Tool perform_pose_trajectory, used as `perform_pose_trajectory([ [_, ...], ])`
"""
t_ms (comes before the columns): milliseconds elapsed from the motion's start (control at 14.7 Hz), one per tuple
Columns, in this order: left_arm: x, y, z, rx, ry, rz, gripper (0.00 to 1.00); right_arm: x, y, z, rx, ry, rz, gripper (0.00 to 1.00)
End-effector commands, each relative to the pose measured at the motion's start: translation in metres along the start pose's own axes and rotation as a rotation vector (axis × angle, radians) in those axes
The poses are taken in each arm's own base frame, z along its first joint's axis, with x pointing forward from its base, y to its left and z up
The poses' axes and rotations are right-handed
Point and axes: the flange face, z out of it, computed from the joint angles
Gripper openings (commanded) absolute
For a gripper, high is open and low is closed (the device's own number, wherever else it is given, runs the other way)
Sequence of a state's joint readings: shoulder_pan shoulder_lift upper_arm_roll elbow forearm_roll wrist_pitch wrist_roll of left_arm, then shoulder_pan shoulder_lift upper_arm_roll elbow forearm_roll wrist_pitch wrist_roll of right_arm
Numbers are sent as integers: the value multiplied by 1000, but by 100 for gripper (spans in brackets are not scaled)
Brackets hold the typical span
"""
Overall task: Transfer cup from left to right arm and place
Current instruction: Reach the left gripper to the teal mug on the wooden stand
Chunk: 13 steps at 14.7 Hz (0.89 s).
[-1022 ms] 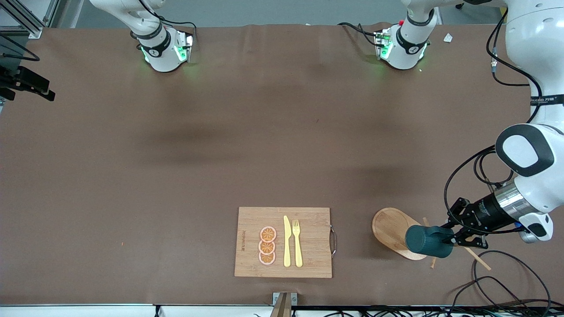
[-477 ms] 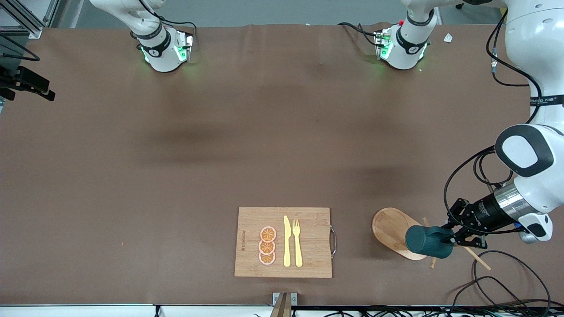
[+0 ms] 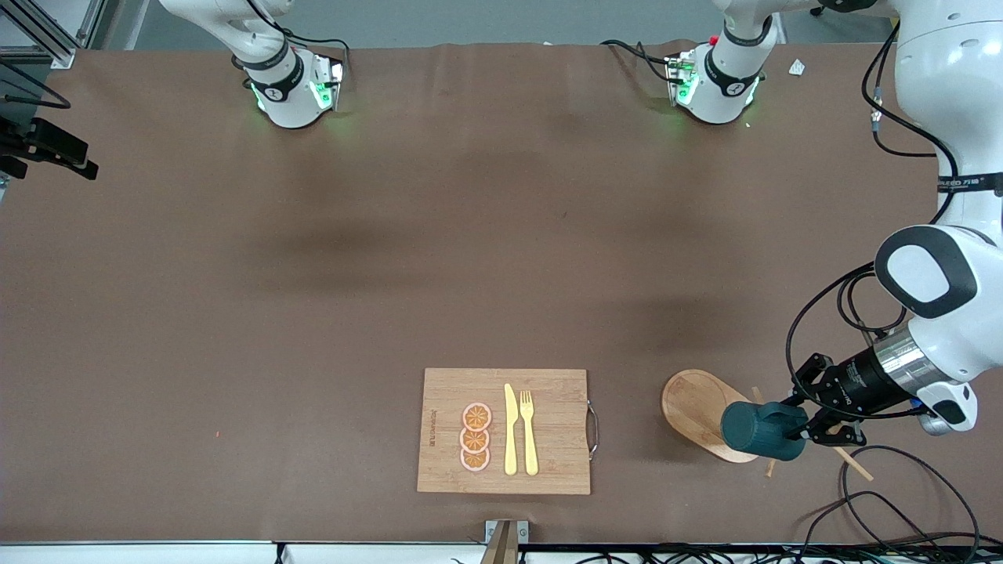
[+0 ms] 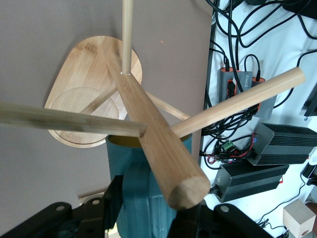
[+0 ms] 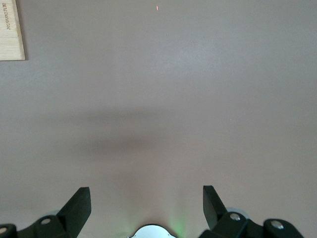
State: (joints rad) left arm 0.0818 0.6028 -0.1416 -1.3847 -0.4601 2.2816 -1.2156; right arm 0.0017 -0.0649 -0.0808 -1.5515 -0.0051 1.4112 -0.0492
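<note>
Waits with right end effector [image 5: 146,193] spread apart above open brown counter [image 3: 313,274]. Low mid-frame, cutting board [image 3: 501,470] near the counter's front edge. Lower corner: cup [image 3: 752,431] over oval wooden base [image 3: 693,403], at left end effector [image 3: 801,427]; cannot tell whether clamped.

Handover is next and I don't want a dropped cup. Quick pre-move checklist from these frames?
1. Left gripper at the cup: ok, the cup over the edge of the rack's oval base.
2. Grip on the cup secure: cannot tell.
3. Cup free of the rack's pegs: not ok, in the left wrist view they cross right at its mouth.
4. Right gripper open to receive: ok.
5. Right gripper near the cup: not ok, its wrist view shows only bare table and a cutting board corner.
</note>
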Motion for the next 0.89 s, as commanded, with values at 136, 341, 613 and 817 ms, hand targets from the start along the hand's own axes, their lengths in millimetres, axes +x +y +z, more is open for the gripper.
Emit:
perform_pose_trajectory([
  [136, -5, 10, -2, -29, -14, 9, 75, -4, 0, -3, -4, 2, 0, 100],
  [341, -9, 10, 3, -23, -18, 20, 85, -5, 0, -4, -4, 3, 0, 100],
  [613, -7, 6, 14, -8, -19, 32, 87, -4, 0, -3, -4, 2, 0, 100],
  [817, -7, 7, 23, -8, -21, 41, 87, -5, 0, -4, -4, 3, 0, 100],
])
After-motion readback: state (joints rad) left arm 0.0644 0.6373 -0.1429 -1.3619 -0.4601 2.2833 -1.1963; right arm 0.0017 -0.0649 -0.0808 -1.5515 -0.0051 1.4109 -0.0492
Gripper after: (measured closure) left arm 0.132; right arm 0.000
